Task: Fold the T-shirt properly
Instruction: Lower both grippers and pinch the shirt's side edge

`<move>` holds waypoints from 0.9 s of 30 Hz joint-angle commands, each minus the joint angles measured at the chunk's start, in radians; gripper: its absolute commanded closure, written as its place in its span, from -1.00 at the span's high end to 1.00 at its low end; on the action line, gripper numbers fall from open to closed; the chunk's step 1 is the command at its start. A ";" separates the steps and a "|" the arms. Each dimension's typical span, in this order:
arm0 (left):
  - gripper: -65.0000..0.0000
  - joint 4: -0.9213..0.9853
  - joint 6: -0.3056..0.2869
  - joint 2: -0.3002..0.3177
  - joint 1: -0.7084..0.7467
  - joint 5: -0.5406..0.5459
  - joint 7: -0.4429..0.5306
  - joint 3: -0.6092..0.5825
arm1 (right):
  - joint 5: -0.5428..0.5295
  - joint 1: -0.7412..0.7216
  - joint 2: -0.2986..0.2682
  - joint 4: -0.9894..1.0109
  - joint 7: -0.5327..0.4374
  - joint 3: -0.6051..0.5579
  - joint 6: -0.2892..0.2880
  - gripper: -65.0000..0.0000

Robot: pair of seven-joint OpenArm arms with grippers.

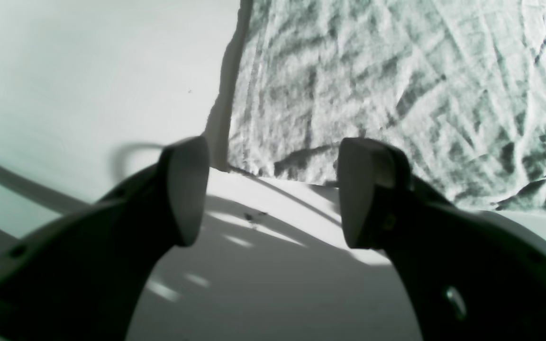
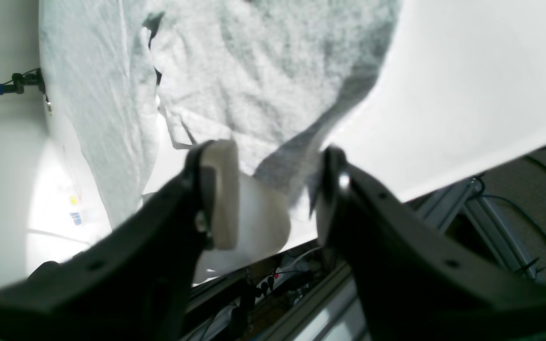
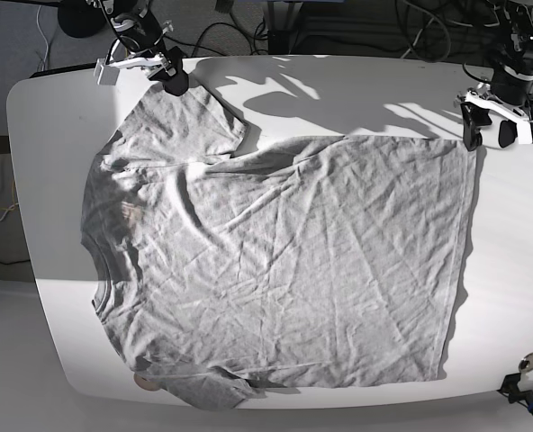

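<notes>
T-shirt (image 3: 284,261): spread flat on my counter (image 3: 356,90), no fold made yet.
Left end effector (image 1: 273,189): gaping, empty, at hem corner.
Right end effector (image 2: 273,189): fingers straddle the sleeve edge, grip uncertain.

The base view looks straight down from high above on the whole table (image 3: 248,99) and the shirt (image 3: 284,270). Each wrist view sits close behind its own fingers, looking out low over the cloth: the left (image 1: 273,189) at the hem corner, the right (image 2: 273,199) at a sleeve by the table edge. All three share the shirt.
</notes>
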State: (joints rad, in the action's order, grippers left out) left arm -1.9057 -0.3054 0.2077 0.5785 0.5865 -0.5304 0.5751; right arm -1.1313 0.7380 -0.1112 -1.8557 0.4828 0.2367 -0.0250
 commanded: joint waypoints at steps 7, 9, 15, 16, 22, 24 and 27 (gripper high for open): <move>0.24 0.045 -0.002 0.012 -0.028 0.014 0.023 0.009 | -0.014 0.007 -0.005 -0.012 -0.005 0.005 -0.011 -1.00; 0.25 0.073 -0.004 0.012 -0.053 0.014 0.023 0.009 | -0.014 0.005 -0.005 -0.012 -0.005 0.005 -0.011 -1.00; 0.26 0.177 -0.005 0.023 -0.108 0.014 0.022 0.006 | -0.013 -0.010 -0.006 -0.012 0.021 0.005 -0.011 -1.00; 0.26 0.194 -0.005 0.034 -0.116 0.014 0.022 0.003 | -0.013 -0.015 -0.006 -0.012 0.026 0.005 -0.011 -1.00; 0.26 0.297 -0.025 0.042 -0.159 0.013 0.022 -0.013 | -0.013 -0.021 -0.005 -0.011 0.032 0.005 -0.011 -1.00; 0.26 0.328 -0.064 0.052 -0.171 0.013 0.022 -0.020 | -0.013 -0.021 -0.005 -0.011 0.032 0.005 -0.011 -1.00; 0.26 0.344 -0.071 0.054 -0.190 0.011 0.022 -0.040 | -0.013 -0.021 -0.005 -0.011 0.032 0.005 -0.011 -1.00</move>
State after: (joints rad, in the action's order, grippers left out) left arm -1.5494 -0.3683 0.2474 0.4026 0.5850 -0.5312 0.5339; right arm -1.1305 0.7128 -0.1104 -1.8545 0.5255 0.2367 -0.0250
